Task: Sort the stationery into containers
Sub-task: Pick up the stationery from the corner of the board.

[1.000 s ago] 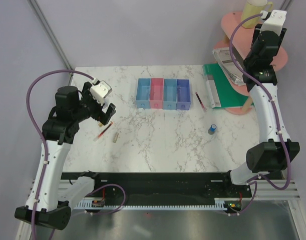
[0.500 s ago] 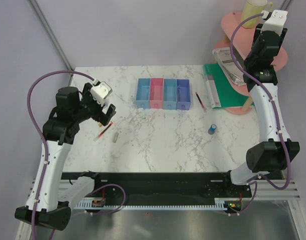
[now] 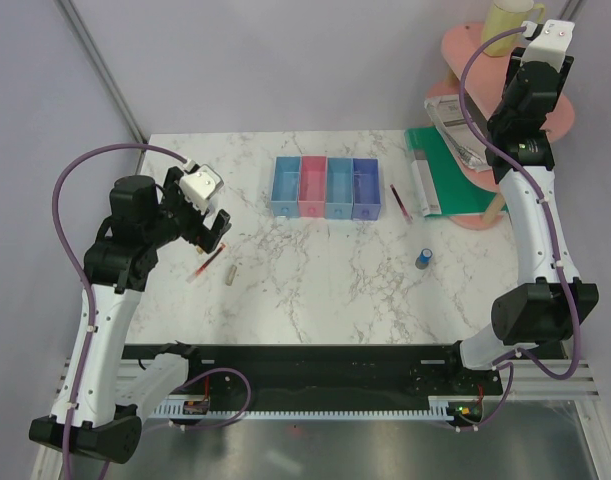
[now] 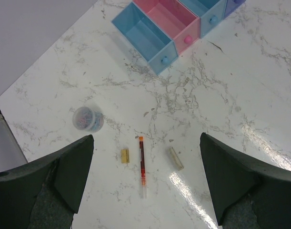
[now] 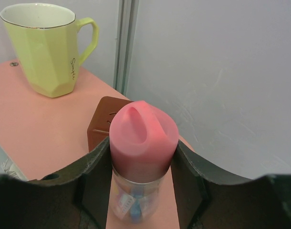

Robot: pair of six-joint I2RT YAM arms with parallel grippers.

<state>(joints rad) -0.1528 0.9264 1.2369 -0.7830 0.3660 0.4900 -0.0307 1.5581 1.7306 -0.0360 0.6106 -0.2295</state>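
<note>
While right hand (image 5: 141, 155) clamps pink-capped tube (image 5: 143, 131), red pen (image 4: 142, 167) lies under spread left hand (image 4: 146, 140)

Table (image 3: 315, 290): white marble-patterned top, grey-veined, polished, with glare spots. Bins (image 4: 143, 36): smooth, slightly glossy plastic. Left tool (image 4: 146, 138): fingers (image 4: 64, 176) matt black, finely grained. Yellow mug (image 5: 45, 47): shiny glazed ceramic. Tube with pink cap (image 5: 143, 138): smooth matt cap over clear plastic. Shelf (image 5: 35, 138): matt pink.

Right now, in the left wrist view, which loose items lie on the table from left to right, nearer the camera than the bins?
Left to right: small round clear tub → small tan block → thin red pen → short grey-brown stick.
</note>
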